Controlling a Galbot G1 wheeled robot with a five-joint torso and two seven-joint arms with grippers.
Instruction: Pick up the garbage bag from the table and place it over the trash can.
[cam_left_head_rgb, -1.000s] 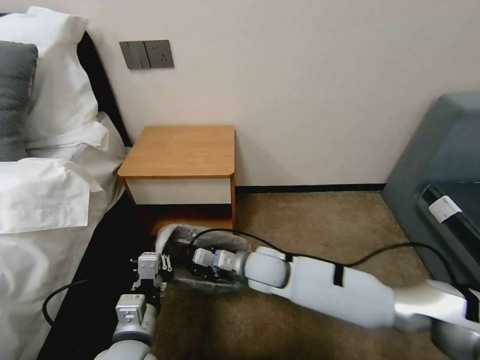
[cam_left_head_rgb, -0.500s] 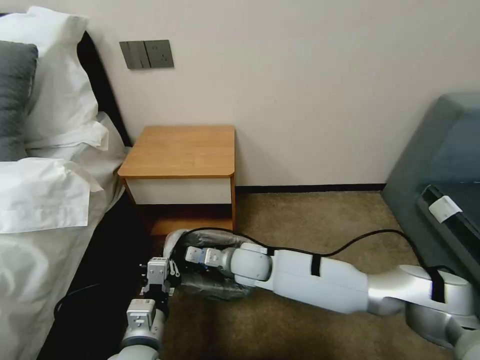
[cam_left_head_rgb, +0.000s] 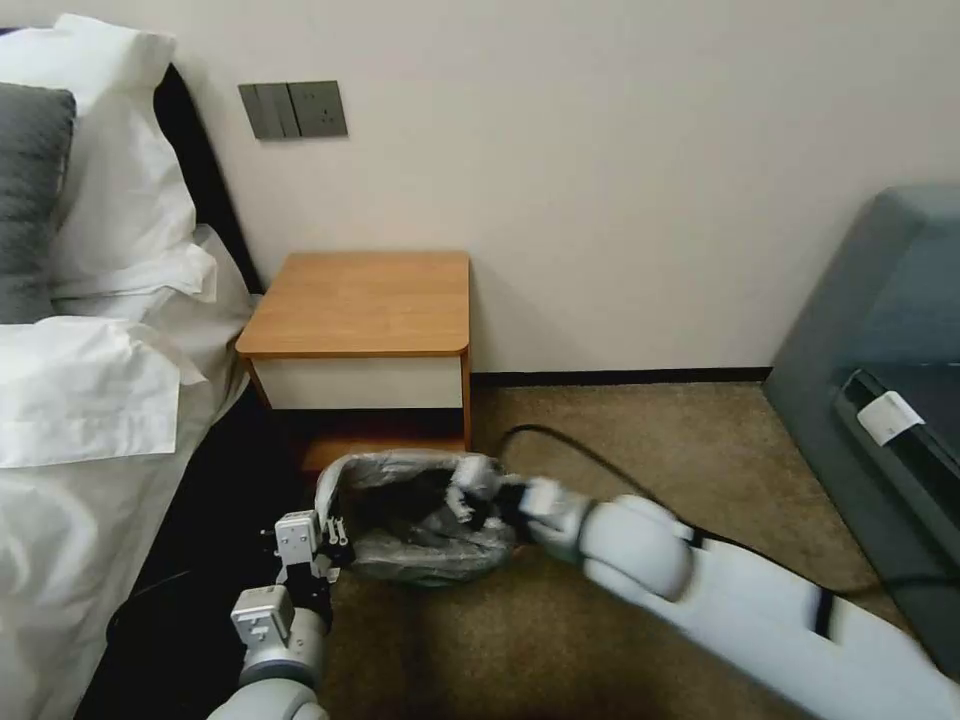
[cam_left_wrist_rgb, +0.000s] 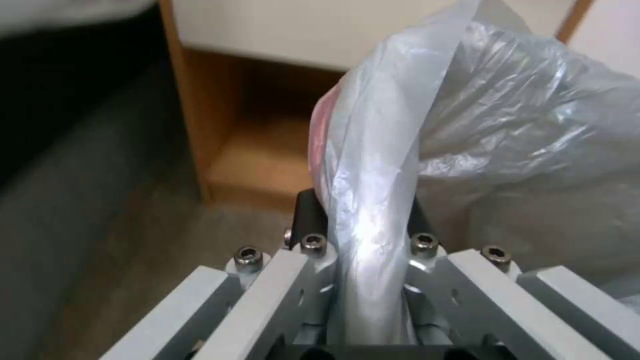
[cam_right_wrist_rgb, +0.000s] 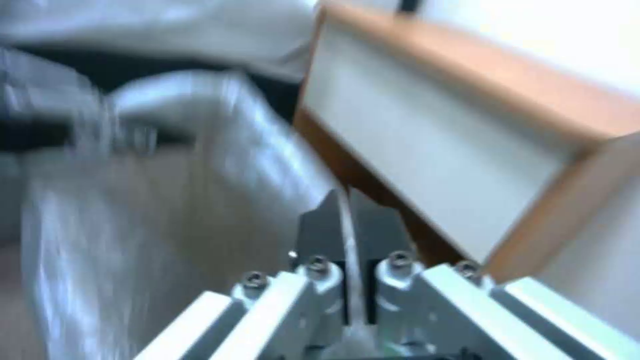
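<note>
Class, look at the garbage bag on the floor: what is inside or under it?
The garbage bag is draped over a box-shaped form, its mouth open onto a dark hollow. Left end effector and right end effector pinch its opposite edges. The plastic hides the trash can and any contents.

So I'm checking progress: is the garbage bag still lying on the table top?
No, the garbage bag is draped over the trash can on the carpet; the table top is bare.

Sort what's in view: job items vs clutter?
Job: garbage bag over the trash can, pinched by left gripper and right gripper; table.
Lying about: pillows, bed sheets, wall sockets, cable.
</note>
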